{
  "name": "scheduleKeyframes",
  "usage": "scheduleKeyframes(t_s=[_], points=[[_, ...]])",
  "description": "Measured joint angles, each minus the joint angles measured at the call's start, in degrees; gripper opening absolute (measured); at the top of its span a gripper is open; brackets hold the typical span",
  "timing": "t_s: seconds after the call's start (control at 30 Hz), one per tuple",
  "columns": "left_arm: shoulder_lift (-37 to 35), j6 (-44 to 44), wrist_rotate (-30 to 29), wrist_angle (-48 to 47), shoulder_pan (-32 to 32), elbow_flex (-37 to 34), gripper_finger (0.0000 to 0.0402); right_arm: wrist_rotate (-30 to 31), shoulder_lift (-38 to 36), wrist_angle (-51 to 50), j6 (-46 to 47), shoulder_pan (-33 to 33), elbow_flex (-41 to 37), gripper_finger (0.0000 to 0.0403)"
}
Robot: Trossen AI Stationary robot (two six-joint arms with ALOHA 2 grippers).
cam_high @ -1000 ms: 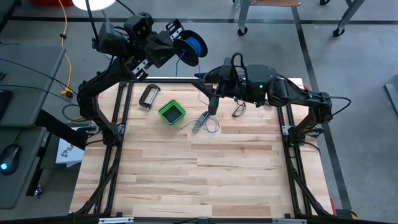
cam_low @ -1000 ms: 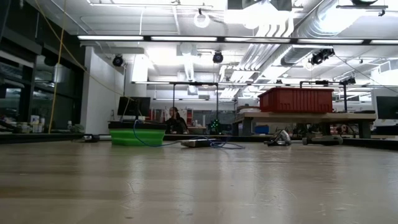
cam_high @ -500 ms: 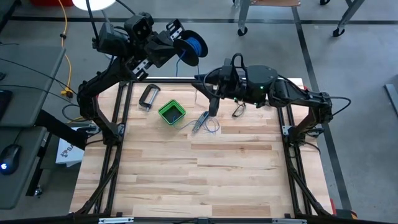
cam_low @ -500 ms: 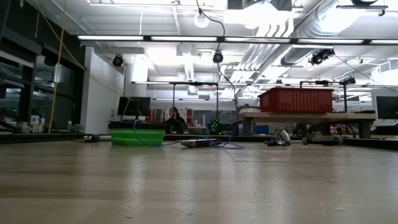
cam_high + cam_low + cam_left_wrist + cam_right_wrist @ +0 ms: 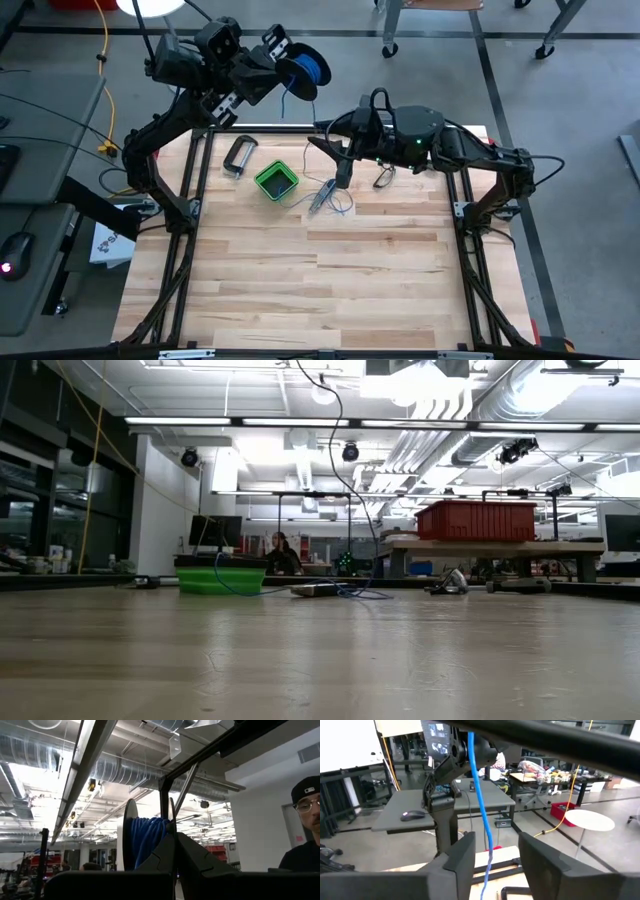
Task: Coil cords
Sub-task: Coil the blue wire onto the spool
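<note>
The dark round spool (image 5: 306, 68), wound with blue wire, is held high beyond the table's far edge by my left gripper (image 5: 283, 62); it also shows in the left wrist view (image 5: 146, 837). The thin blue wire (image 5: 481, 795) runs down from the spool, passes between the open fingers of my right gripper (image 5: 495, 862) without visibly touching them, and ends in loose loops (image 5: 338, 203) on the table. My right gripper (image 5: 339, 165) hangs over those loops, right of the green box (image 5: 276, 180). My left gripper is shut on the spool's thin flange edge (image 5: 170, 817), pinched between its two fingers (image 5: 192, 857). The spool is lifted clear of the table, its axis about level. The wire hangs from it, slack.
A small grey tool (image 5: 322, 196) lies among the wire loops. A dark clamp-like piece (image 5: 238, 155) lies left of the green box and a dark ring-shaped item (image 5: 383, 178) to the right. A person (image 5: 305, 835) stands beyond the table. The near half of the table is bare wood.
My left gripper has carried the spool a little to the left. In the low view a stretch of wire now hangs down into the picture from above, where none showed a second ago.
</note>
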Motion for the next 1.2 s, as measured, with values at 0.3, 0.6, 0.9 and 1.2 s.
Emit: scheduleKeyframes(t_s=[0.3, 0.6, 0.9, 1.2], points=[[-0.02, -0.02, 0.08, -1.18, 0.19, 0.00, 0.0001, 0.47, 0.00, 0.11, -0.03, 0.00, 0.00, 0.0084], [-0.02, 0.94, 0.08, -1.49, 0.64, 0.00, 0.0001, -1.18, 0.00, 0.11, -0.45, 0.00, 0.00, 0.0016], [-1.09, 2.58, -1.20, -4.06, 2.84, 0.00, 0.0001, -1.76, -0.78, -3.01, 2.53, 0.65, 0.00, 0.0002], [-5.38, 13.88, -10.27, -28.06, 7.37, -0.02, 0.0001, -2.06, -4.88, -8.08, 2.75, 3.72, 0.02, 0.0001]])
